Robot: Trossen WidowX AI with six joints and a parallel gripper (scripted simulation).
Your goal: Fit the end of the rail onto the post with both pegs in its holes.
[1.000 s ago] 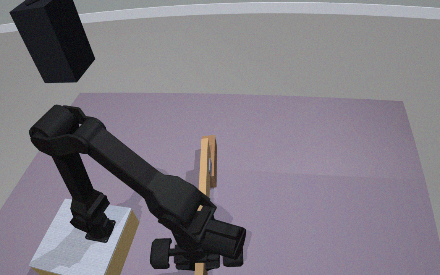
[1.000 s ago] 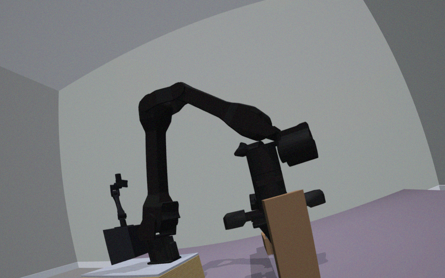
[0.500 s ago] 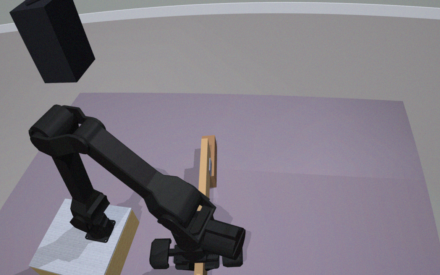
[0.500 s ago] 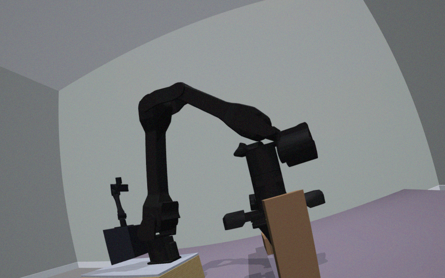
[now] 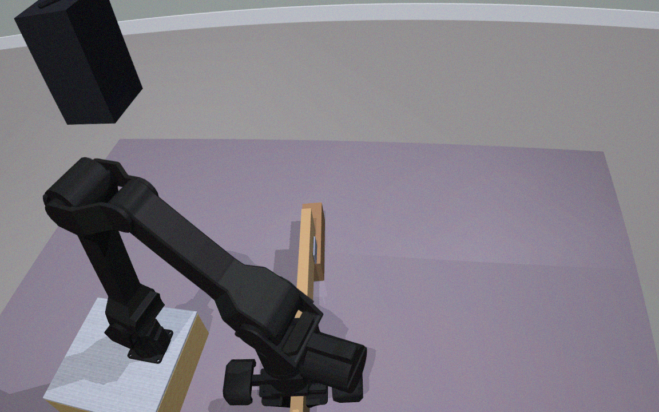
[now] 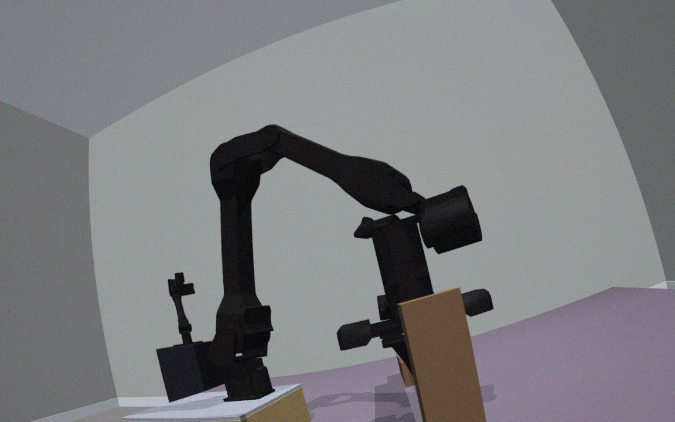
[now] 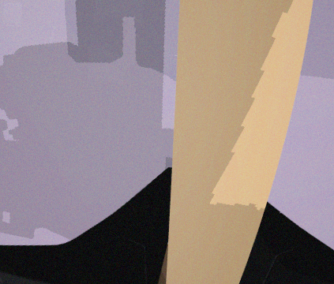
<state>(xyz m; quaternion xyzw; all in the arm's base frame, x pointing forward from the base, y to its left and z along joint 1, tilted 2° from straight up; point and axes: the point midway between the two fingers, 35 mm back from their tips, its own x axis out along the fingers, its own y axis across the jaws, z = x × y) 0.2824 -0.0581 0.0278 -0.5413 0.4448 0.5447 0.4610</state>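
The long pale rail runs from the footboard block to beneath my wrist. A bluish sliver of the bracket shows beside it; whether the far end is seated is unclear. My gripper is shut on the rail near its near end, one finger on each side. The rail's shadow lies off to its left in the top view. The post stands in front of my gripper in the exterior view and hides the fingertips. The pegs, the holes and the rail's near end are hidden.
My arm's base stands on a pale-topped wooden pedestal left of the rail. A black box stands farther off; a small dark arm-like shape rises above it in the exterior view.
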